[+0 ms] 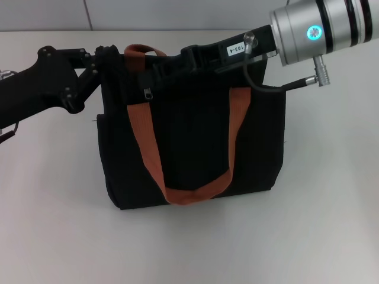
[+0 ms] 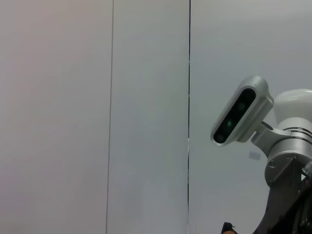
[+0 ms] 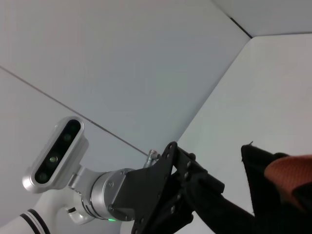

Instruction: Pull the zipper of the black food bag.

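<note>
A pale tabletop (image 1: 308,236) fills the head view, with a light wall behind it. The black food bag (image 1: 195,148) stands upright near the middle of the tabletop, its front face toward the camera. One orange-brown strap (image 1: 177,160) hangs in a loop down the front of the bag, and a second strap (image 1: 139,49) arches above the bag's upper edge at the robot's left. The zipper (image 1: 147,93), a small silver pull tab, hangs just under the upper edge, between the left leg of the front strap and the dark mass of the right arm's hardware.

The left gripper (image 1: 109,59) reaches in from the robot's left and meets the bag's upper left corner; its black fingers merge with the fabric there, clamped on the cloth. The right gripper (image 1: 172,68) comes in from the upper right, lying along the bag's top edge just beside the zipper; its fingertips are lost against the black bag, so their state cannot be told. The right wrist view shows the left gripper (image 3: 195,185) beside a corner of the bag (image 3: 273,195).
</note>
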Controlling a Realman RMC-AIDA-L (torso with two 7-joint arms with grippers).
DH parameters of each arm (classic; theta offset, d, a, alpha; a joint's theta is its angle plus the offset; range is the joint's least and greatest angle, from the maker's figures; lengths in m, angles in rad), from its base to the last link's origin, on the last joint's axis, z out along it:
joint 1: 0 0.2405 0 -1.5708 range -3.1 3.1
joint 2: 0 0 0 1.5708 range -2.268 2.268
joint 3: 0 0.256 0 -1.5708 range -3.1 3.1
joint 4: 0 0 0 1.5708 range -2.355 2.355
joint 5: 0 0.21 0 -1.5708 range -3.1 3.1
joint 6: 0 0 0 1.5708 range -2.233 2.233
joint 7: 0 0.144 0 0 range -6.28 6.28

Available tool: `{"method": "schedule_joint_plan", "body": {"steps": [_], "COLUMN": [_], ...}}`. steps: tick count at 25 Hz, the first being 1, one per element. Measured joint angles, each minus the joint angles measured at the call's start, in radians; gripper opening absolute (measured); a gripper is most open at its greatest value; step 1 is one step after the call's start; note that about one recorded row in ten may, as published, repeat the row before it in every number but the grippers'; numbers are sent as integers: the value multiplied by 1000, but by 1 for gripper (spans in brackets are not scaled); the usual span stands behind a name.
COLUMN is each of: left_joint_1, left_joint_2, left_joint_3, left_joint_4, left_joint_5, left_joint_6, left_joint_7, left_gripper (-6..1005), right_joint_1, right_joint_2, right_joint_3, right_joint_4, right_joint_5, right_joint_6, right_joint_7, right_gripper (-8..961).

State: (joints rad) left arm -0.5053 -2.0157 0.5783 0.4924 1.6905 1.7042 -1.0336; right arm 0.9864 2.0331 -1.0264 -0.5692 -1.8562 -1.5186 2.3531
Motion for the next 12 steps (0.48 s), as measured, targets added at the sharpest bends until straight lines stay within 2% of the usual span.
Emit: {"method": "schedule_joint_plan", "body": {"steps": [5,12], "left_joint_1": [-7,-8], "left_joint_2": [4,6], "left_joint_3": [0,1], "left_joint_4": [0,1], "left_joint_5": [-5,-24], "left_joint_6": [4,20], "left_joint_7": [-17,-28], "left_gripper": [25,26], "right_joint_1": [-8,-10], "right_joint_2": [-7,-10], "right_joint_3": [0,0], "right_joint_4": [-21,-23], "right_joint_5": [0,-15], "right_joint_6": [-2,-1], "right_joint_7": [1,3], "right_gripper": [380,380]}}
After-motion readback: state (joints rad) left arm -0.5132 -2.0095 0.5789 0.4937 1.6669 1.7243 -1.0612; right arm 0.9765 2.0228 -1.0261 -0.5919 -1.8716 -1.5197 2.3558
